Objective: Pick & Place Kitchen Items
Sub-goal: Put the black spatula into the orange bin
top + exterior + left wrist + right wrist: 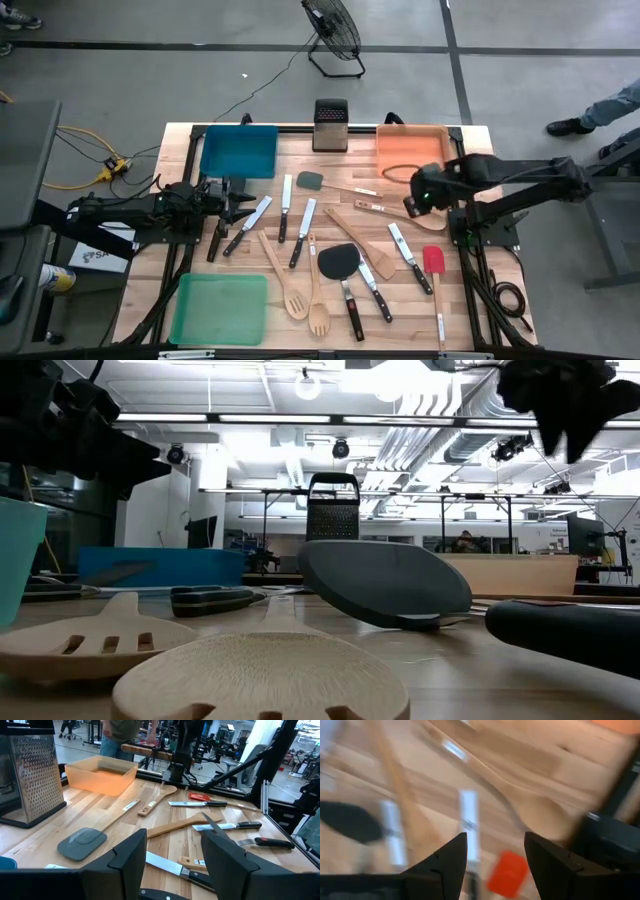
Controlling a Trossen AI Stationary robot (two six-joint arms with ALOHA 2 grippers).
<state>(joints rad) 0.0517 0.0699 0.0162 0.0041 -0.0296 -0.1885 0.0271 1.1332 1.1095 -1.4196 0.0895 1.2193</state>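
**Both grippers spread and empty above a table of utensils**

While the high view lays out every utensil at once, the low view catches only the nearest: two slotted wooden spoons (100,645) at lower left and the grey spatula (385,582) at centre, with the box grater (332,507) behind.

The left gripper (238,196) hovers at centre left, just below the blue tray (239,150), fingers spread and holding nothing; its wrist view shows the gap between them clear. The right gripper (412,205) hangs at centre right, below the orange tray (410,150), fingers apart too, above a wooden spoon (400,213) lying left to right.

The right wrist view is blurred, but the red spatula (507,872) and pale wood are recognisable.

The knives (300,230) lie mostly top to bottom at frame centre, handles towards the bottom. The green tray (220,308) sits lower left.
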